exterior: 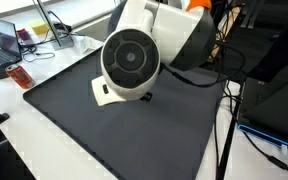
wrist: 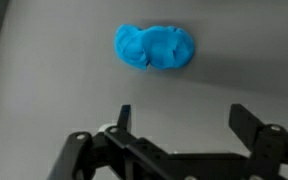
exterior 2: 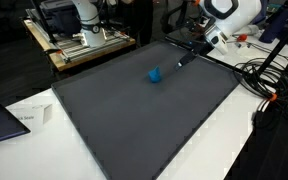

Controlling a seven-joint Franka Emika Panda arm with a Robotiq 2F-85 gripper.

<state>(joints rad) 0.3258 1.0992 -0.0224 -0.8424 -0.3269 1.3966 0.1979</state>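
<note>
Fingers [wrist: 122,118] stand wide apart in the wrist view, with nothing between them. The blue lump [wrist: 154,47] lies ahead of the gripper [wrist: 184,128] on the grey mat [wrist: 44,100], clear of both tips. In an exterior view the gripper [exterior 2: 181,64] hangs low over the mat [exterior 2: 134,120], near the lump [exterior 2: 155,75] but not touching it. In an exterior view the arm [exterior: 134,60] blocks the lump from sight. My read: early going. The gripper is lined up close, nothing is gripped yet, and the lump sits flat on the mat.
</note>
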